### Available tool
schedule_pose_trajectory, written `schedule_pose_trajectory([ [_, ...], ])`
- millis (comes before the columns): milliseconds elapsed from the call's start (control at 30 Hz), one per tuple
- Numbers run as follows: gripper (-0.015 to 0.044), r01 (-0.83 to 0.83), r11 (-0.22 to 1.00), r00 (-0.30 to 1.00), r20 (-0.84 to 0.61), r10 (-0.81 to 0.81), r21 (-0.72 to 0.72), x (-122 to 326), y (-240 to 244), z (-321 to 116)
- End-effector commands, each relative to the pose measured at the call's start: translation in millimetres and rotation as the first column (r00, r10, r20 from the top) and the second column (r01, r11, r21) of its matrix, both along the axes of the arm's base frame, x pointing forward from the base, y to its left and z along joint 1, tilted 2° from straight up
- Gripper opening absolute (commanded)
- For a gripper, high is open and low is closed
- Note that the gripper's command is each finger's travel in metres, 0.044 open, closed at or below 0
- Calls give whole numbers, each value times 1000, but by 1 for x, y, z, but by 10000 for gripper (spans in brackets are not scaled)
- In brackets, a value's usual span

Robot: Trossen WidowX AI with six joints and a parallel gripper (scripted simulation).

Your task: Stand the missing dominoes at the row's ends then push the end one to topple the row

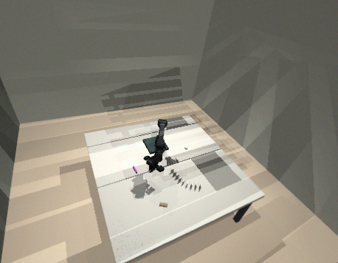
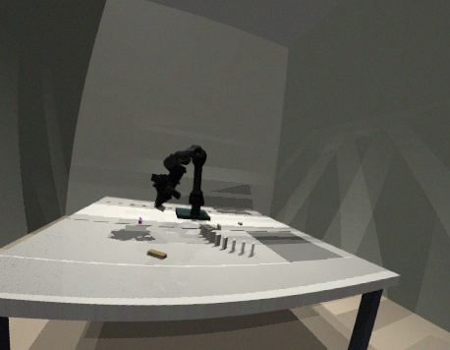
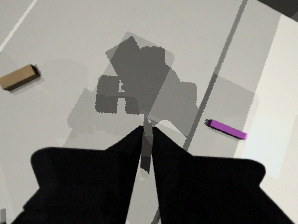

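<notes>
A curved row of several grey dominoes (image 1: pixel 179 180) (image 2: pixel 218 239) stands upright on the table, right of the arm in the top and exterior views. One more small grey piece (image 1: pixel 177 161) (image 2: pixel 219 226) is apart from the row, behind its far end; its pose is too small to tell. My gripper (image 1: pixel 150 170) (image 2: pixel 159 204) (image 3: pixel 147 130) is shut on a grey domino (image 2: pixel 160 208) (image 3: pixel 146 150) and holds it above the table, left of the row's far end. The fingers hide part of this domino.
A brown block (image 1: pixel 163 205) (image 2: pixel 157 254) (image 3: pixel 20 78) lies toward the table's front. A magenta stick (image 1: pixel 135 170) (image 2: pixel 140 220) (image 3: pixel 227 129) lies left of the gripper in the top and exterior views. A tiny bluish object (image 1: pixel 186 148) (image 2: pixel 240 223) is at the back right. The dark base plate (image 1: pixel 149 145) is behind.
</notes>
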State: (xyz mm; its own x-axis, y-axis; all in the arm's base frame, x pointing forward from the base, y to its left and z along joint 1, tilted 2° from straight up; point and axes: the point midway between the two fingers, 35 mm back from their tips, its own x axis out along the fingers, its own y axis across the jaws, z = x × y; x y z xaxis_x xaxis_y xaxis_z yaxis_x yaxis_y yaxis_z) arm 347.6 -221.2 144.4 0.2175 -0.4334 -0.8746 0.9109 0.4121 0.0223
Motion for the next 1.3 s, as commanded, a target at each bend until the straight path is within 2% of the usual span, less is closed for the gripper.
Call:
schedule_pose_trajectory([
  [0, 24, -32, 995, 999, 15, 34, -96, 10, -2, -5],
  [567, 24, -86, 899, 990, 62, 124, -429, 34, 0, -10],
  [1267, 24, 49, 721, 977, 184, 110, -691, 25, 22, -3],
])
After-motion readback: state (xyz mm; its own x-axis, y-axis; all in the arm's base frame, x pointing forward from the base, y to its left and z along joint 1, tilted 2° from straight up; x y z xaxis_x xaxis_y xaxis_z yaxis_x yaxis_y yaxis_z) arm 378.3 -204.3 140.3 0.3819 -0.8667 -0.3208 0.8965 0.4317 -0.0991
